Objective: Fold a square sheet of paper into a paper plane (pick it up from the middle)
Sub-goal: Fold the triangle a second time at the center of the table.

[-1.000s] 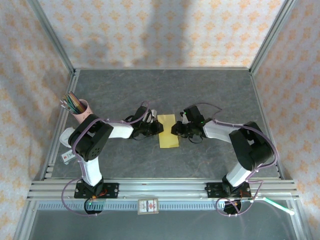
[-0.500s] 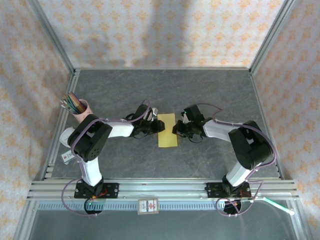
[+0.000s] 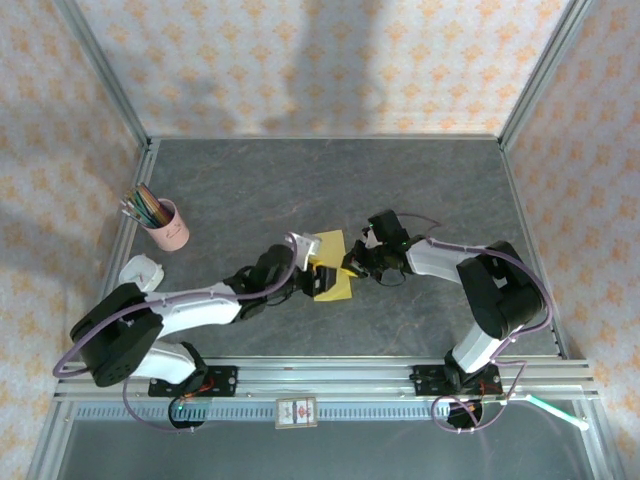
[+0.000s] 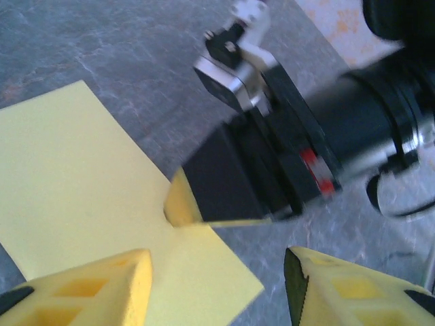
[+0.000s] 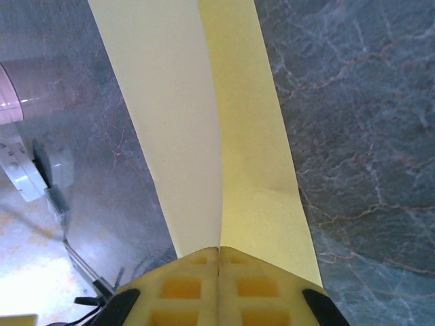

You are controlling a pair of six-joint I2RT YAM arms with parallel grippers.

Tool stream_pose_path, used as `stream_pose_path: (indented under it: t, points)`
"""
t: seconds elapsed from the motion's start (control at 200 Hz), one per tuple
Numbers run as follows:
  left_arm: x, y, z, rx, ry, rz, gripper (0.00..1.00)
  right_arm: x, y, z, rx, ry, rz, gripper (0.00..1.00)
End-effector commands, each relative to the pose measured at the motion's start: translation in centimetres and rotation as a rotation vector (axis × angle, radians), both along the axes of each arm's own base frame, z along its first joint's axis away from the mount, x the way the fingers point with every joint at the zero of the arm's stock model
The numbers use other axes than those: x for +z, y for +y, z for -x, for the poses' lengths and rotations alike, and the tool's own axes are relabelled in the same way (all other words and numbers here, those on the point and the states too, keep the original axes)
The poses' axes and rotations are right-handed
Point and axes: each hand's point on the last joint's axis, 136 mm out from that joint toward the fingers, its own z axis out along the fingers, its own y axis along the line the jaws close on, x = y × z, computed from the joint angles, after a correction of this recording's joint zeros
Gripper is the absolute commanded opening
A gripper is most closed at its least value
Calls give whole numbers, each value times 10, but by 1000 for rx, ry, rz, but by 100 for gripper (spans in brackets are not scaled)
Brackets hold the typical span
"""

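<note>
Right wrist view: your right gripper (image 5: 218, 261) has its yellow pads pressed together on the thin yellow square sheet of paper (image 5: 180, 122). It pinches the sheet at a crease, so a paler flap rises on one side of the pinch and a brighter flap spreads on the other.

In the left wrist view your left gripper (image 4: 217, 288) stands with its jaws apart and holds nothing. One finger hangs over a corner of the sheet, the other over the bare grey marbled table top (image 3: 420, 180).

Take the pink cup of coloured pencils (image 3: 172, 228) as your marker. The sheet lies well to the right of the cup and a little nearer the arm bases. Your left gripper is at the edge of the sheet that faces the cup, and your right gripper is at the edge away from it.

By my reading you are early in the task. The sheet looks like a narrow strip with one lengthwise fold made or in the making. I see no pointed nose and no wing folds, so most of the plane is left to do.

A white rounded object (image 3: 140, 270) sits just nearer than the cup, at the table's edge. Both it and the cup are well apart from the sheet and should not trouble you. The likelier trouble is crowding, because your left fingers are near the right gripper's black body over one small sheet.
</note>
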Motion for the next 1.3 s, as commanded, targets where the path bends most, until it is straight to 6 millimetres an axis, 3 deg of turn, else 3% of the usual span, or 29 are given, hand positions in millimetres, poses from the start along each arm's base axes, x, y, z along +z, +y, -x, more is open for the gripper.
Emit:
stream_pose_path:
  t: [0.0,0.2,0.651,0.921,1.296]
  points:
    - [13,0,7,-5,-194,-53,57,-2,-1,3,-25,51,-30,2]
    - [-4,-9,27,-61,-293,-166,61,0,-1,2,-32,63,-42,2]
    - [-33,-30,13,-51,-357,-391,63,-1,-1,4,-36,73,-61,1]
    - [-44,-33,9,-59,-345,-437,50,-2,-2,4,-38,77,-61,1]
    - [-44,-37,9,-58,-334,-424,16,-5,-4,4,-46,77,-53,1]
